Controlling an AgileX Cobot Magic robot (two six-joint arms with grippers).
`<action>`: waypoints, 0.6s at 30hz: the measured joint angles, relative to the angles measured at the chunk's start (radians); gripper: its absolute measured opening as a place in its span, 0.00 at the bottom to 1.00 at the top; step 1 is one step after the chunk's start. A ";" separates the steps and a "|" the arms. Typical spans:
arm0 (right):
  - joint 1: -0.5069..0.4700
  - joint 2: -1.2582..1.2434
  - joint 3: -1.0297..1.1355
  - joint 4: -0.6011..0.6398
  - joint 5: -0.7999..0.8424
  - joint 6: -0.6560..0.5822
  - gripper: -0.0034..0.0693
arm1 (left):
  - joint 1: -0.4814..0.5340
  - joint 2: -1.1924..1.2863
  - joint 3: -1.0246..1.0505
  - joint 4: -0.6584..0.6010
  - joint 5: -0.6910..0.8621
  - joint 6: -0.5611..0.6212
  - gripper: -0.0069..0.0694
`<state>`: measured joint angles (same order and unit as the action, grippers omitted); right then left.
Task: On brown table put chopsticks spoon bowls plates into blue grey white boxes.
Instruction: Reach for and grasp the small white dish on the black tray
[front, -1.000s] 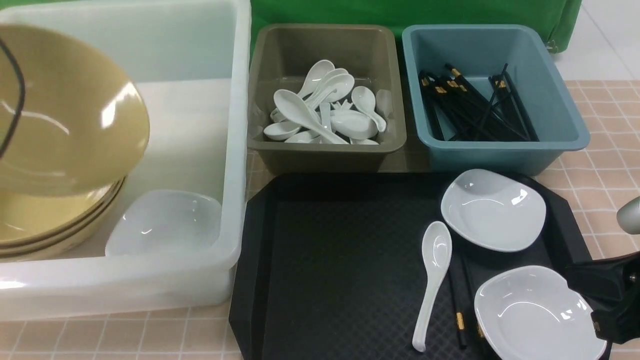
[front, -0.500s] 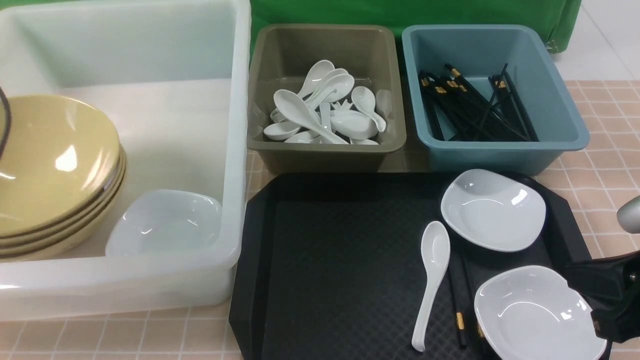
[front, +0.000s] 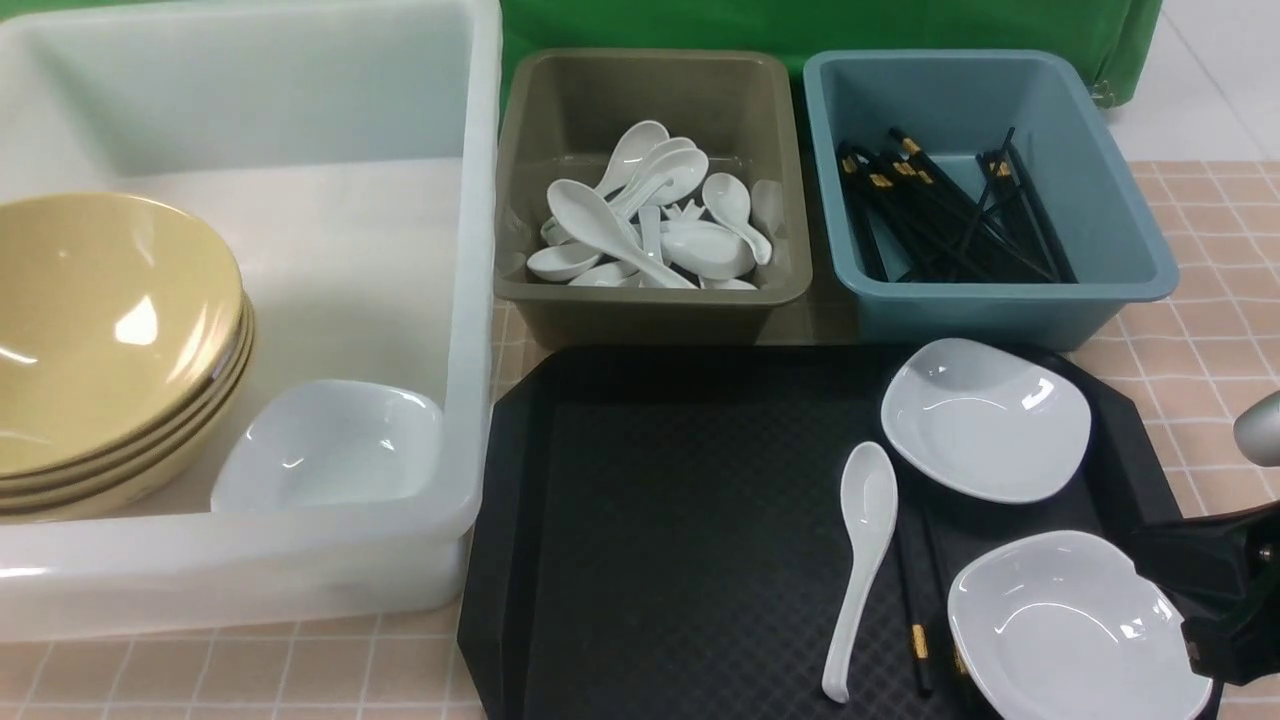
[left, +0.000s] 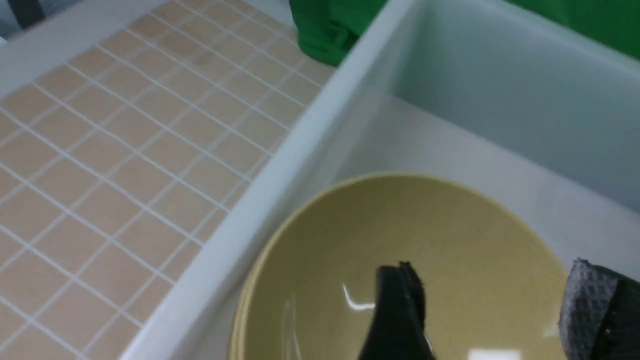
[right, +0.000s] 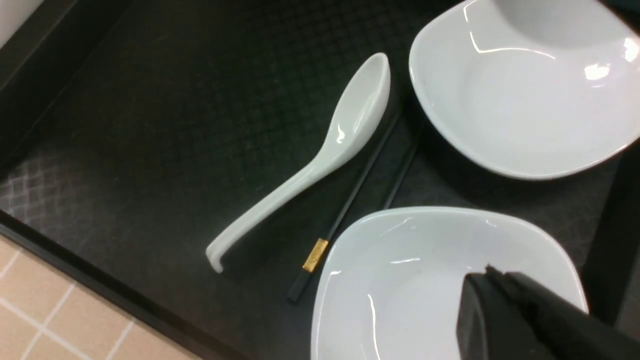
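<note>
Jaws pressed together at the right gripper (front: 1165, 600), spread at the left gripper (left: 495, 300), and the glossy spoon (front: 860, 550) on the black tray (front: 680, 520) looks slippery, brittle, best pinched mid-handle!

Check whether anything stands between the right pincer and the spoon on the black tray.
The near plate and chopsticks lie between the right pincer and the spoon at tray height.

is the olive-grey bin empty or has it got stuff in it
Not empty: a heap of white soup spoons lies inside the olive-grey bin.
</note>
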<state>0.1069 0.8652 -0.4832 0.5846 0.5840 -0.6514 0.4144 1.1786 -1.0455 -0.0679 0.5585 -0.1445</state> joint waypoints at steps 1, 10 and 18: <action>0.000 0.000 0.000 0.000 0.000 0.002 0.11 | -0.002 0.021 0.024 -0.019 -0.008 0.018 0.48; 0.000 0.000 0.000 0.001 0.000 0.023 0.11 | -0.003 0.180 0.117 -0.039 -0.043 0.064 0.18; 0.000 0.040 0.000 0.001 -0.014 0.074 0.15 | -0.093 -0.025 0.120 -0.256 -0.044 0.228 0.12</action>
<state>0.1069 0.9052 -0.4832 0.5855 0.5699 -0.5777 0.3214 1.1537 -0.9254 -0.3236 0.5142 0.0836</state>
